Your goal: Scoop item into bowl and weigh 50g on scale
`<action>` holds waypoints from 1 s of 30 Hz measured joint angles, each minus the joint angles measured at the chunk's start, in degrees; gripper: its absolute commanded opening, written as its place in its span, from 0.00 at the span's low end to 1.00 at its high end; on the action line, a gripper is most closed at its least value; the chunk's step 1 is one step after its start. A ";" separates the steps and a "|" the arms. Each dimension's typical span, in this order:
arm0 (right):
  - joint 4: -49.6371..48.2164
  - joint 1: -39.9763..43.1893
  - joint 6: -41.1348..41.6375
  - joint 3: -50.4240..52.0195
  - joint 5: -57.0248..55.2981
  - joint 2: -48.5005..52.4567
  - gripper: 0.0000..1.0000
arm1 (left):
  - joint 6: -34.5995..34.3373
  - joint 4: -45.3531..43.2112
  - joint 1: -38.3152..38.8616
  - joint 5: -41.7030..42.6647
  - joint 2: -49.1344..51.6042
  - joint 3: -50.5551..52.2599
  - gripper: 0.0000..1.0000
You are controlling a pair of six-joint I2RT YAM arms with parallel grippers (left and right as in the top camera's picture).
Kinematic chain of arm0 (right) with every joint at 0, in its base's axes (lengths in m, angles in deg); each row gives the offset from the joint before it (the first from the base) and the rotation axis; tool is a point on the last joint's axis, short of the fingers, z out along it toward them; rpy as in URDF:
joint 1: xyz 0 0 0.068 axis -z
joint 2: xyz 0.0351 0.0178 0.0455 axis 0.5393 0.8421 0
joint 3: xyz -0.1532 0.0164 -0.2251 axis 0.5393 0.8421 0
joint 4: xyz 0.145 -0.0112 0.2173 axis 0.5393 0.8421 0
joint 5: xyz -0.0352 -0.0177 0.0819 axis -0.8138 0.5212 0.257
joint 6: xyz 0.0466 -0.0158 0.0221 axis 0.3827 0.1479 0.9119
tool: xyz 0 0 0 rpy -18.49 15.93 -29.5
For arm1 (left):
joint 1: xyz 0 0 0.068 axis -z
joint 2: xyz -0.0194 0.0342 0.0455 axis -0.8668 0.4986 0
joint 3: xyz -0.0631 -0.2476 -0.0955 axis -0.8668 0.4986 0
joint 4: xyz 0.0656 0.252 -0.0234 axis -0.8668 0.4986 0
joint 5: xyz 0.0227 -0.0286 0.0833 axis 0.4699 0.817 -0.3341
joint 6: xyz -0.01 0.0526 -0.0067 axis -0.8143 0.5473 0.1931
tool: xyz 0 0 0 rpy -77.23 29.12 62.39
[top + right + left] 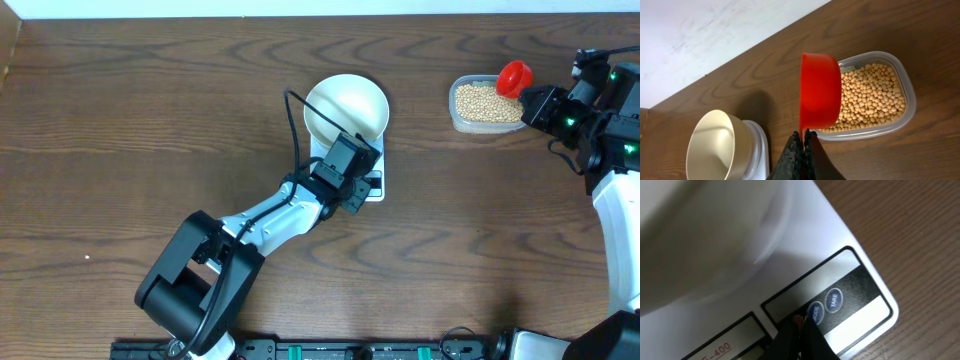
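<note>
Overhead, empty bowl (347, 107) sitting on scale (374, 187), beans (486, 101) lying in tub (453, 105) well right of it; left wrist, left gripper (801, 332), tips pressed together, touching scale's buttons (833, 300), beside MODE, not on TARE; right wrist, right gripper (804, 144) pinching red scoop (820, 92) by the tub.

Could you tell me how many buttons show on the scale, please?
2: the MODE button at the left jaws' tip, the TARE button just right of it. A red sliver there may be a third.

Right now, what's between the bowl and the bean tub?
Nothing: overhead shows only bare table between the bowl and the tub. The red scoop is over the tub's far end.
</note>
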State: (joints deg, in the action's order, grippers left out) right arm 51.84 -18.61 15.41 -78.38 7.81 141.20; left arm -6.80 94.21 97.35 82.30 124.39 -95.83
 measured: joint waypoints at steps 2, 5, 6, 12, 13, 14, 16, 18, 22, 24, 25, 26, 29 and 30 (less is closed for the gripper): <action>0.04 0.00 -0.02 0.00 0.00 0.00 0.01 | 0.09 0.02 0.09 0.00 0.00 0.00 0.08; 0.07 0.00 -0.02 0.00 0.00 0.00 0.01 | 0.24 0.00 0.09 -0.02 0.00 0.00 0.07; 0.07 0.00 -0.02 0.00 0.00 0.00 0.01 | 0.24 0.00 0.09 -0.02 0.00 0.00 0.07; 0.35 0.00 -0.02 0.00 -0.02 0.00 0.01 | 0.24 -0.72 0.09 -0.42 0.00 0.00 0.07; 0.46 0.00 -0.02 0.00 -0.02 0.00 0.02 | 0.24 -1.27 0.09 -0.66 0.00 0.00 0.07; 0.55 0.00 -0.02 0.00 -0.02 0.00 0.01 | 0.24 -1.77 0.09 -0.79 0.00 0.00 0.07; 0.70 0.00 -0.02 0.00 -0.02 0.00 0.01 | 0.35 -2.27 0.09 -1.14 0.00 0.00 0.07; 0.87 0.00 -0.02 0.00 -0.02 0.00 0.01 | 0.44 -2.25 0.09 -1.31 0.00 0.00 0.07; 0.96 0.00 -0.04 0.00 -0.02 0.00 0.01 | 0.46 -2.21 0.09 -1.49 0.00 0.00 0.07; 0.96 0.00 -0.02 0.00 0.00 0.00 0.01 | 0.46 -2.08 0.09 -1.51 0.00 0.00 0.07; 0.96 0.00 -0.04 0.00 -0.02 0.00 0.01 | 0.46 -1.92 0.09 -1.51 0.00 0.00 0.07; 0.98 0.00 -0.04 0.00 0.00 0.00 0.01 | 0.46 -1.46 0.09 -1.49 0.00 0.00 0.07; 1.03 0.00 -0.04 0.00 0.00 0.00 0.01 | 0.46 0.42 0.09 -1.51 0.57 0.00 0.07; 1.03 0.00 -0.04 0.00 -0.02 0.00 0.01 | 0.50 0.59 0.09 -1.44 0.85 -0.02 0.07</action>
State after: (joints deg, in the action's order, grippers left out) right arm 52.86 -18.61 15.37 -78.38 7.78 141.20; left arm -6.30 94.80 97.44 80.86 125.24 -95.85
